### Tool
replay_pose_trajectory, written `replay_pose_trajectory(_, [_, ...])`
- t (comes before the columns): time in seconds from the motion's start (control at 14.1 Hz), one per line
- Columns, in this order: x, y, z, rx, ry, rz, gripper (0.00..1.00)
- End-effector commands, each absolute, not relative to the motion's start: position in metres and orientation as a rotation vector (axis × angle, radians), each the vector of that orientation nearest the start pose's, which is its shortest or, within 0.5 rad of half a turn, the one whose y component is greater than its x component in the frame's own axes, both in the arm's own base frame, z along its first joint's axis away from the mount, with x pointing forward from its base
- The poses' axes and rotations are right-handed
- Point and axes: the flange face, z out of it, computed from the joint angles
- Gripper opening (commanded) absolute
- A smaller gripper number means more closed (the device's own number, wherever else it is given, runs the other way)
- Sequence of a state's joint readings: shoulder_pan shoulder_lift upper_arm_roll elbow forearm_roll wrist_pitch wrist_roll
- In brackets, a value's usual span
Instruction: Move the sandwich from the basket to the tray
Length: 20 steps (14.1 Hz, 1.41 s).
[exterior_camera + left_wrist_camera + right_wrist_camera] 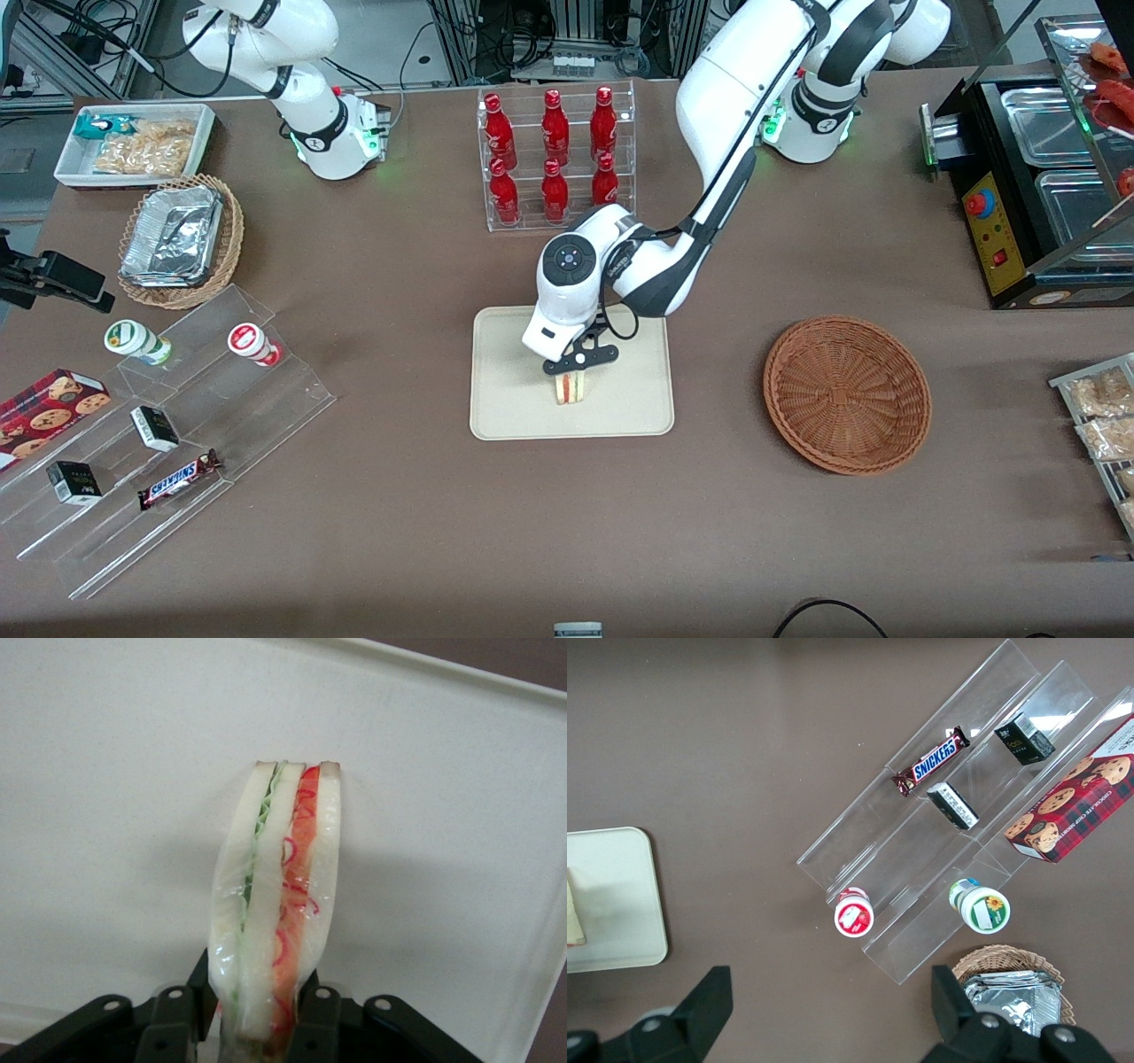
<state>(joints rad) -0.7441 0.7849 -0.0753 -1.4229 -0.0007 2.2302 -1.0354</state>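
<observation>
Black two-finger gripper (571,377): clamped on white-bread triangular sandwich (276,904), upright over flat cream-beige rectangular tray (505,416); reddish-brown round wicker basket (846,394) apart.

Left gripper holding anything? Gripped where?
Yes: the gripper pinches the sandwich across its bread faces at one end, over the tray.

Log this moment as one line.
gripper: shut on sandwich | sandwich: over tray | basket: empty
</observation>
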Motion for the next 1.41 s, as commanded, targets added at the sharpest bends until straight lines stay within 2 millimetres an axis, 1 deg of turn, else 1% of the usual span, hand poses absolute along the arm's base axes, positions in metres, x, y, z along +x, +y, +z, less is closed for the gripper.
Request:
replay_pose_trajectory(0.0, [0.508,-0.529,0.267,-3.176,-0.37,-0.006,1.0])
replay_pose_trajectory(0.14, [0.504,-0.524,0.301,-3.155,-0.368,0.016,1.0])
replay_pose_trajectory(0.28, [0.502,-0.513,0.334,-3.103,-0.34,0.015,1.0])
replay_pose_trajectory(0.42, [0.504,-0.498,0.358,-3.021,-0.284,-0.061,1.0])
replay_pose_trajectory(0.49, [0.505,-0.494,0.361,-3.008,-0.293,-0.07,1.0])
replay_pose_trajectory(0.57, [0.52,-0.477,0.362,-2.997,-0.354,-0.071,1.0])
replay_pose_trajectory(0.64, [0.525,-0.467,0.367,-2.989,-0.369,-0.064,1.0])
replay_pose_trajectory(0.71, [0.524,-0.454,0.369,-2.962,-0.37,-0.031,1.0])
replay_pose_trajectory(0.85, [0.532,-0.425,0.385,-2.959,-0.371,-0.013,1.0])
replay_pose_trajectory(0.92, [0.536,-0.405,0.391,-2.965,-0.348,0.015,1.0])
replay_pose_trajectory(0.99, [0.537,-0.389,0.397,-2.971,-0.316,0.048,1.0])
replay_pose_trajectory(1.13, [0.543,-0.345,0.411,-3.0,-0.247,0.141,1.0])
replay_pose_trajectory(1.34, [0.551,-0.279,0.443,-3.032,-0.132,0.287,1.0])
